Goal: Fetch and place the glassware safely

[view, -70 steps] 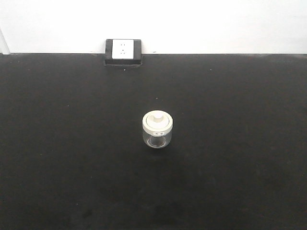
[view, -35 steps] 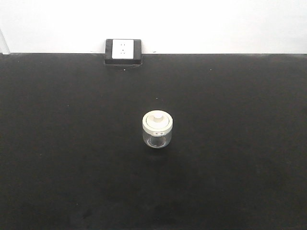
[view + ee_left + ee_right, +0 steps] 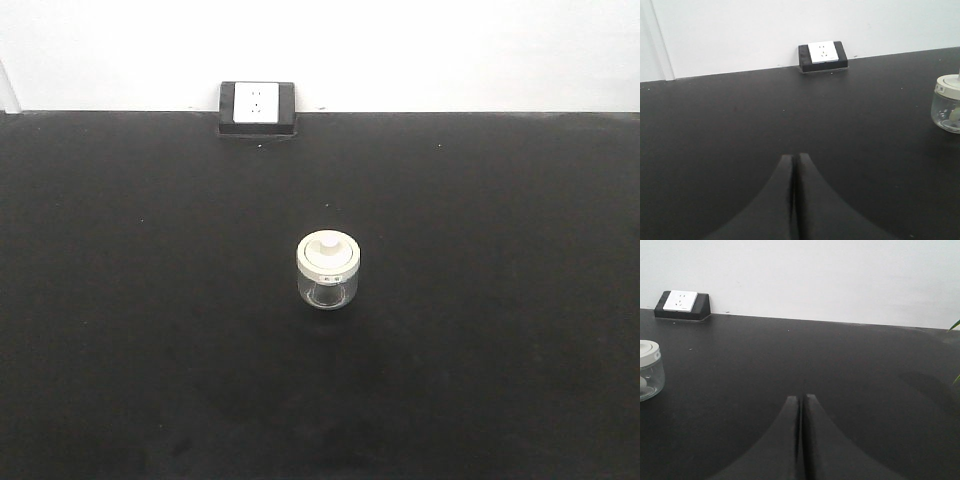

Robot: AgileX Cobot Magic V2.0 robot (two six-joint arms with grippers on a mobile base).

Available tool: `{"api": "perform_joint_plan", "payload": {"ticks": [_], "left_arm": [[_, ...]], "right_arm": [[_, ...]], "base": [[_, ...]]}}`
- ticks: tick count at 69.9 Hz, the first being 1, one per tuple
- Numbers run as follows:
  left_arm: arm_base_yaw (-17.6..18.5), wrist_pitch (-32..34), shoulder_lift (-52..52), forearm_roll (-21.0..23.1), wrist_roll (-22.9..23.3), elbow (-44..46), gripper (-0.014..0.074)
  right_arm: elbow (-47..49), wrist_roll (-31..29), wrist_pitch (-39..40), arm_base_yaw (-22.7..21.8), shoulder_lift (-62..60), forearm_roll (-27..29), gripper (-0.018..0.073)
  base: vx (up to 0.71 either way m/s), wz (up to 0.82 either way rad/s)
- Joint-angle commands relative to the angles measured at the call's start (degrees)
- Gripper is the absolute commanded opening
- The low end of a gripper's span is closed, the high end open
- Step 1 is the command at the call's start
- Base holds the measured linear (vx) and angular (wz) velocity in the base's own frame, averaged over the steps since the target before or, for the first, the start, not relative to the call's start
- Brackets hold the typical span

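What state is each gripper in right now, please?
Left gripper: closed, holding nothing.
Right gripper: closed, holding nothing.

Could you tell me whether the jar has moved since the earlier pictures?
No. The jar sits at the same spot below and right of the socket.

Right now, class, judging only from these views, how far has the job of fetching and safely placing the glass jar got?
Done: nothing visible yet. The glass jar stands upright on the black table, its lid on, untouched. In hand: nothing; the left gripper and right gripper are both shut and empty, with the jar off at the edge of each wrist view. Left: reaching, opening, grasping, carrying and setting it down.
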State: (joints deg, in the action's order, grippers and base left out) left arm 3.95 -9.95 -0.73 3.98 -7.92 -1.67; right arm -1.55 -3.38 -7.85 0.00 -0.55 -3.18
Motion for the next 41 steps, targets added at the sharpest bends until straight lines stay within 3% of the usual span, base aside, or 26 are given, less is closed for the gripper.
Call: {"api": "perform_joint_plan", "payload": {"ticks": [1, 41], "left_arm": [[0.24, 4.08, -0.63, 0.62, 0.04, -1.53, -0.0007], [0.24, 4.08, -0.63, 0.62, 0.04, -1.53, -0.0007]], "right_arm": [[-1.14, -0.17, 4.54, -0.28, -0.78, -0.27, -0.0003], [-1.14, -0.17, 4.54, -0.28, -0.78, -0.27, -0.0003]], "base": [[0.00, 0.00], [0.00, 0.00]]}}
